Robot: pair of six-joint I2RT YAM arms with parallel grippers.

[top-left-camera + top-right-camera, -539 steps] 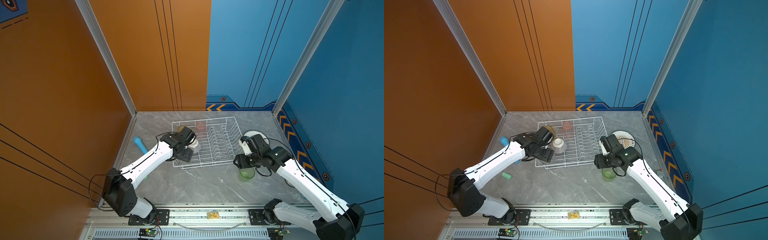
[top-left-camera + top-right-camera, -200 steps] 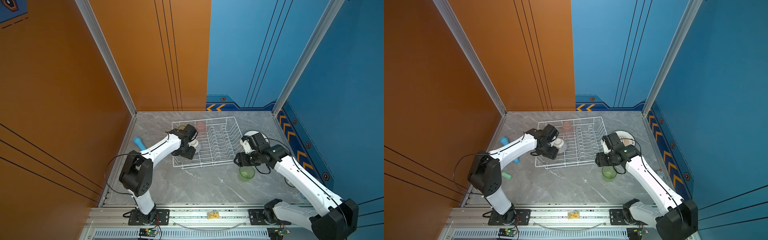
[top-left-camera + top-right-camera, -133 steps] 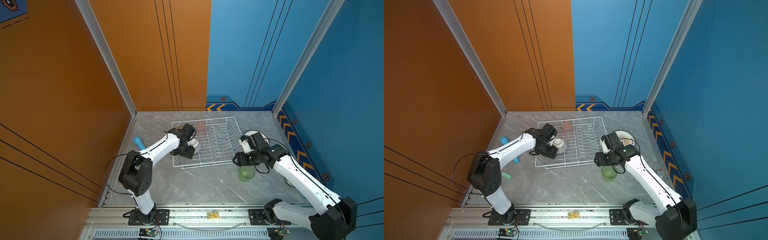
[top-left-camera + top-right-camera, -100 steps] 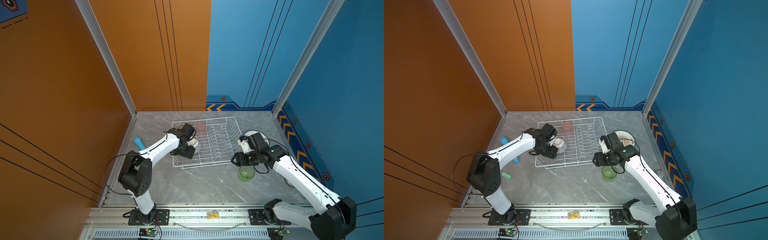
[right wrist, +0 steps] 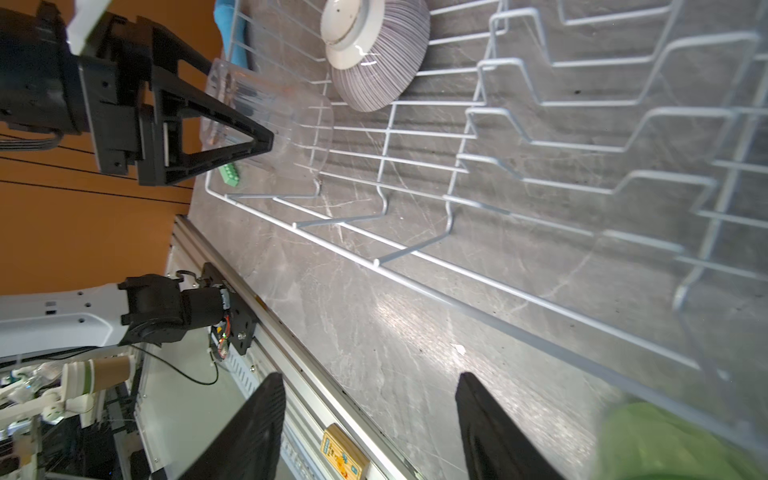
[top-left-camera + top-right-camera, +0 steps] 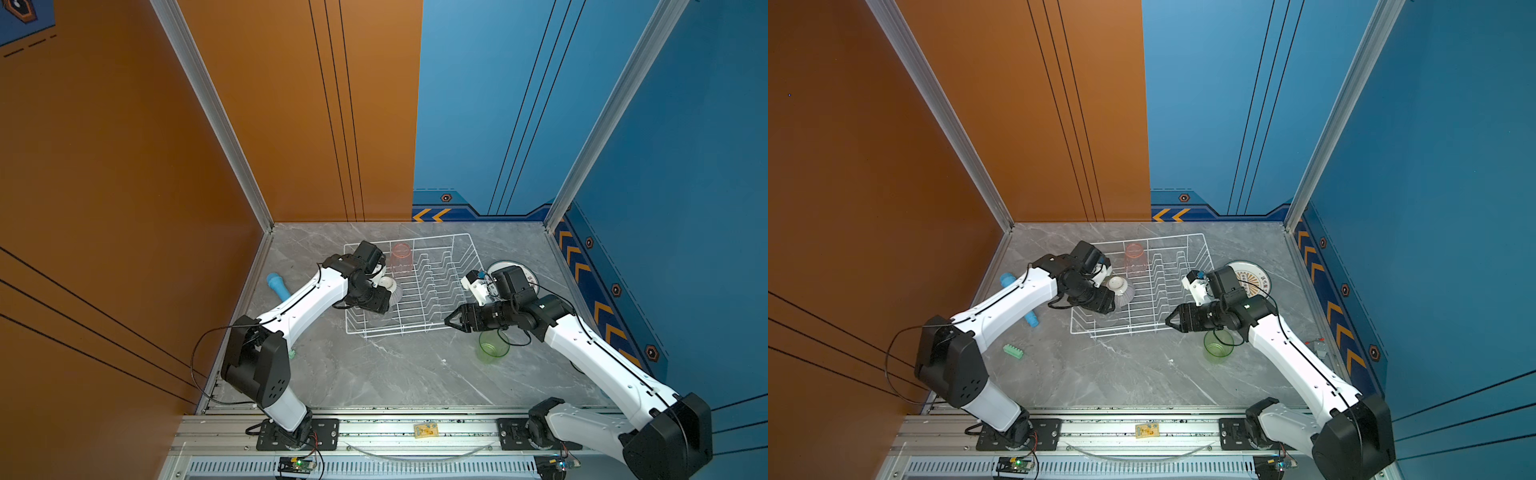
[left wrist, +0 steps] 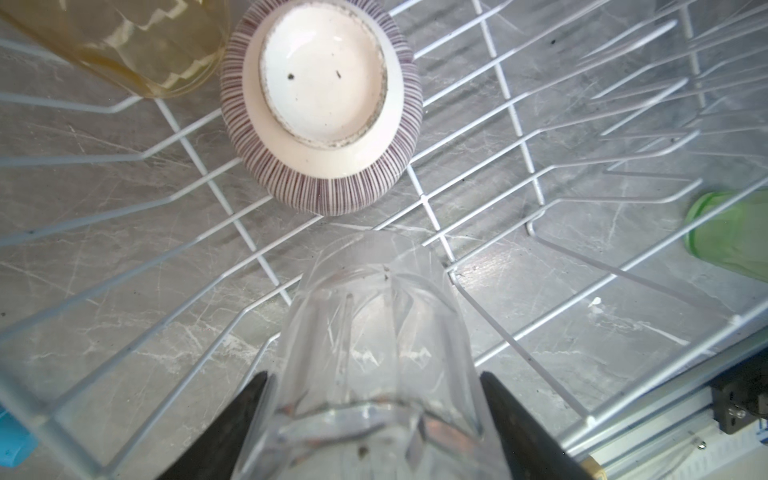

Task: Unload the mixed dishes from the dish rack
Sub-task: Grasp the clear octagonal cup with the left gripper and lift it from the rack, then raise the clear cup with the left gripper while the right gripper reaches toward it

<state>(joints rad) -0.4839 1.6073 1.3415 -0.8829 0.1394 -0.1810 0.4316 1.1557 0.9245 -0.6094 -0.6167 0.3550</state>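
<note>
Leftward, toward the near right corner of the dish rack (image 6: 432, 286), the right gripper (image 6: 448, 322) had been carried since a second earlier. Its jaws were seen spread apart with nothing between them. The green tumbler (image 6: 492, 349) was left upright on the table just outside the rack, near that gripper. The left arm was found slightly shifted over that second.

Only the wrist views showed the left gripper (image 7: 374, 376) clamped on the clear tumbler (image 7: 374, 332), which was held over the rack's near left part. In both top views that glass could not be made out. The yellow tumbler (image 7: 137, 41) was shown by the left wrist view alone, beside the striped bowl (image 7: 320, 104), which lay bottom up and tilted on the wires. The pink tumbler (image 6: 401, 257) was shown only from above, at the rack's far side. A plate (image 6: 1252, 276) was seen on the table right of the rack.
</note>
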